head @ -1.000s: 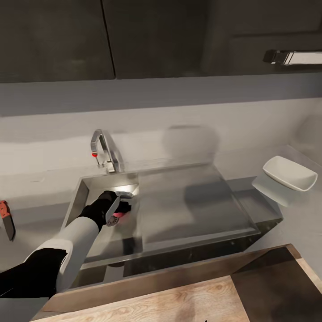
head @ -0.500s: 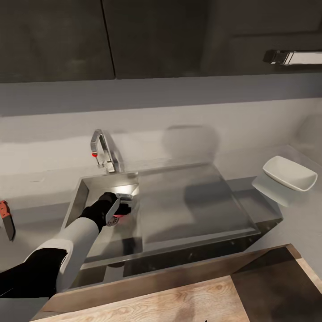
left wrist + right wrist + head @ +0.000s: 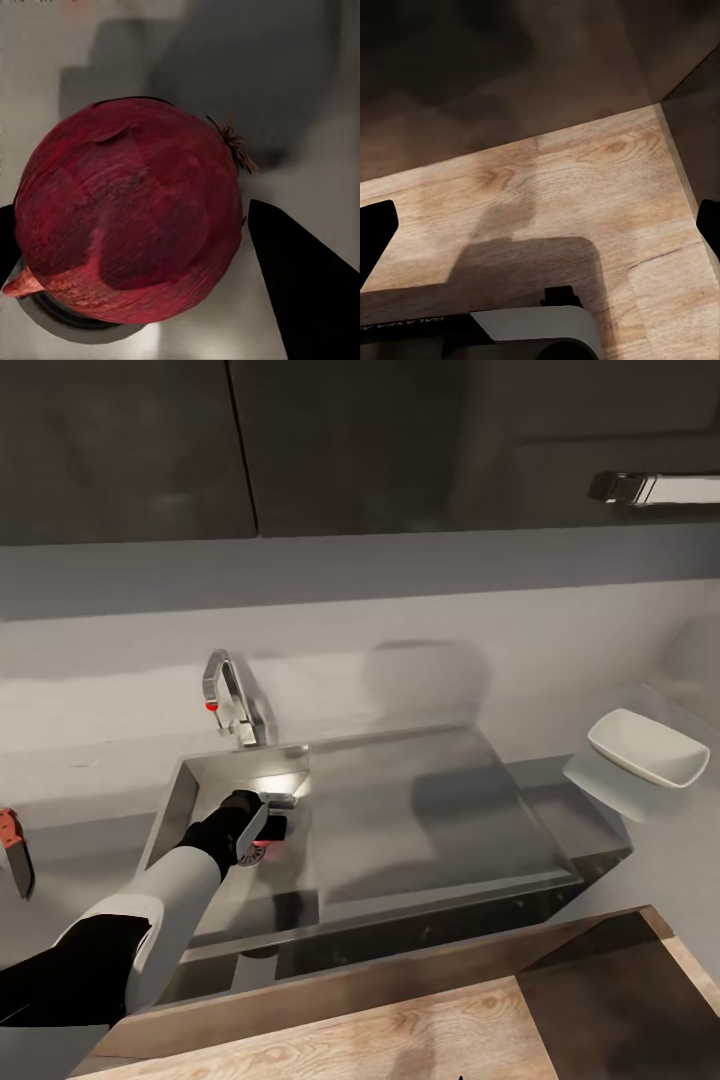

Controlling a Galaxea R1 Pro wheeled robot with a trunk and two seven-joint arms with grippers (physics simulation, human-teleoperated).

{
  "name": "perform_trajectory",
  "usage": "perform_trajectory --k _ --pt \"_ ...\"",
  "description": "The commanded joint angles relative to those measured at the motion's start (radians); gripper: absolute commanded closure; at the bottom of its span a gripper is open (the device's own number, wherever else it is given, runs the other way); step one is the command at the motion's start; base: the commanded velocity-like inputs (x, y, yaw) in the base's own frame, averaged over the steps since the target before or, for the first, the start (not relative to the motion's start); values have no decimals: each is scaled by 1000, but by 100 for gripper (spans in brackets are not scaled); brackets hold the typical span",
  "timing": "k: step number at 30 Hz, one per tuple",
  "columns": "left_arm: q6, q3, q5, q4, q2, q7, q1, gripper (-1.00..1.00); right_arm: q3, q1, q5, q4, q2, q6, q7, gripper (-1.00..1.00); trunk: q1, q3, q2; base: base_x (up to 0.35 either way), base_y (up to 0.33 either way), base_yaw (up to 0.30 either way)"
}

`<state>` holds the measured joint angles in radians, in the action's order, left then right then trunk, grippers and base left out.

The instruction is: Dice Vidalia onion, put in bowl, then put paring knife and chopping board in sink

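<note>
Left claw (image 3: 268,833) has sunk a bit lower into the sink (image 3: 190,780) over the last second, jaws spread wide around the onion (image 3: 131,225) but not clamped yet, so the grab looks imminent. Onion sits on the drain. Bowl (image 3: 648,748) is empty. Right claw (image 3: 540,225) hangs open over wood floor.

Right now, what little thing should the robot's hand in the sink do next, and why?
Probably close the left gripper on the Vidalia onion. The wrist view shows the onion sitting between the two dark fingers, with a gap still visible on one side, over the drain of the sink. It seems lined up but not yet squeezed, so gripping should come before lifting.
</note>
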<state>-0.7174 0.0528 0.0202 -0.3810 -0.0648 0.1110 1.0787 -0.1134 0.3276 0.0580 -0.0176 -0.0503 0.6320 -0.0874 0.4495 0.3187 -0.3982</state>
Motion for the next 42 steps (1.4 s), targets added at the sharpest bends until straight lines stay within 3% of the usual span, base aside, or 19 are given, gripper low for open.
perform_trajectory --k 1,9,15,16,18,20,33,37,42 --pt "-5 6 1 -3 0 3 1 100 -6 1 6 1 0 3 -3 -100 1 1 -2 0 0 0" --pt "-11 6 2 -50 -1 6 1 100 -6 1 6 1 0 3 -3 -100 1 -9 -2 0 0 -28" --pt "-27 5 3 -150 -1 7 1 100 -7 1 6 1 0 3 -3 -100 1 -18 -2 0 0 -3" --pt "-41 4 3 -160 -1 7 1 100 -6 1 6 1 0 3 -3 -100 1 -20 -2 0 0 0" --pt "-146 3 3 -225 0 7 1 100 -7 1 6 1 0 3 -3 -100 1 -23 -2 -87 0 0" --pt "-175 4 3 -256 0 7 1 100 -7 1 6 1 0 3 -3 -100 1 -26 -2 -201 0 0" --pt "-256 3 1 -341 0 9 1 100 -7 1 6 1 0 3 -4 -100 1 -46 -2 -295 47 0" --pt "-281 4 2 -419 2 9 0 100 -6 1 6 1 0 3 -3 -100 1 -52 -2 -84 233 27" --pt "-286 4 2 -444 2 8 1 100 -6 1 6 1 0 3 -3 -100 1 -60 -2 -9 251 142"
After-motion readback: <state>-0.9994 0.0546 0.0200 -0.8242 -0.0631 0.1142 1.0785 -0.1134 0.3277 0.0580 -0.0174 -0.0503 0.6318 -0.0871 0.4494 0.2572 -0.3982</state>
